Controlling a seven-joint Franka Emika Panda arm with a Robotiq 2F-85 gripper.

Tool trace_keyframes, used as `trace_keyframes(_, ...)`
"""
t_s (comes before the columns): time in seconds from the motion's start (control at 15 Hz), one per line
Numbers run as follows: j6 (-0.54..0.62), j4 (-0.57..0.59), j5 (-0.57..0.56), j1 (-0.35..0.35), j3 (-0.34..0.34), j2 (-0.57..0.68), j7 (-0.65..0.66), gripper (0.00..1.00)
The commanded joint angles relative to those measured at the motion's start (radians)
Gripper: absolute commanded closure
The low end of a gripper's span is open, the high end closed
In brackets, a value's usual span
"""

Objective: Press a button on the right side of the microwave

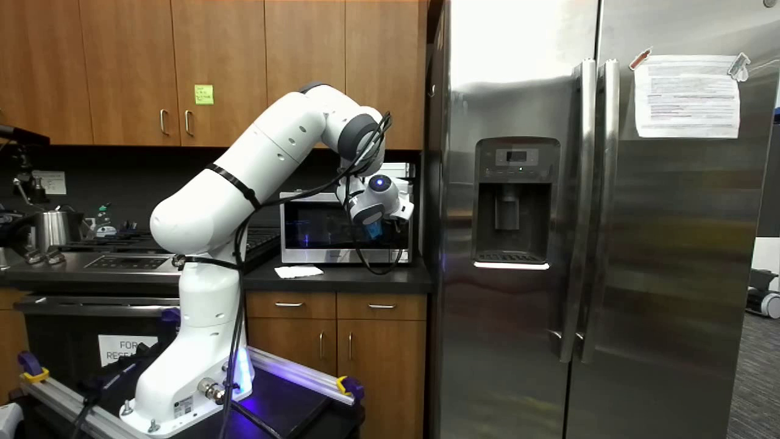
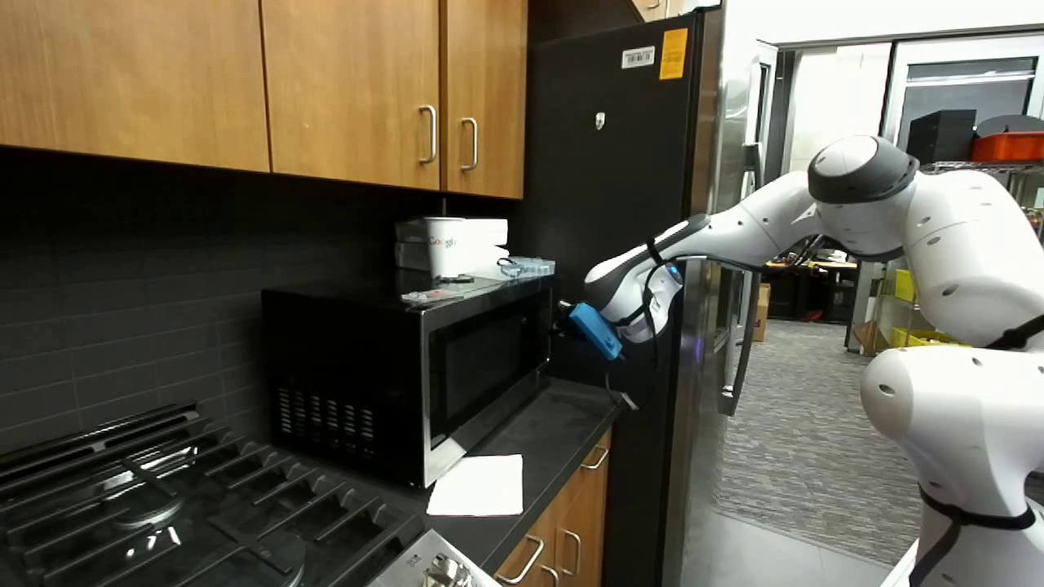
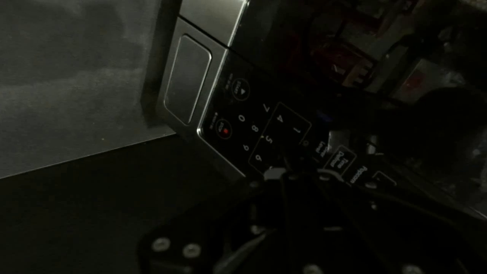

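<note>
The microwave [image 1: 314,228] stands on the dark counter, silver-framed with a dark door window; it also shows in an exterior view [image 2: 489,363]. In the wrist view its black control panel [image 3: 247,114] appears tilted, with the start button [image 3: 241,90], the stop button [image 3: 223,128], number keys and a Time Defrost key [image 3: 338,160]. My gripper [image 3: 300,173] looks shut and empty, its dark fingertips in front of the panel near the lower number keys and hiding part of them. In an exterior view the gripper [image 2: 561,319] is at the microwave's far front end. I cannot tell whether it touches.
A steel fridge [image 1: 518,341] stands right beside the microwave. A white paper [image 2: 477,487] lies on the counter before the microwave. A cup [image 2: 444,249] and boxes sit on top of it. A gas stove [image 2: 163,497] is on its other side. Wooden cabinets [image 2: 351,81] hang above.
</note>
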Motion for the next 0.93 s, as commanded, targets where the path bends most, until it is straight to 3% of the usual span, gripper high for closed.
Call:
trace_keyframes(0.0,-0.003,0.024,0.045,0.041,-0.034,0.029,-0.007,1.0)
trace_keyframes(0.87,-0.003,0.085,0.023,0.042,-0.021,-0.037,-0.007,1.0)
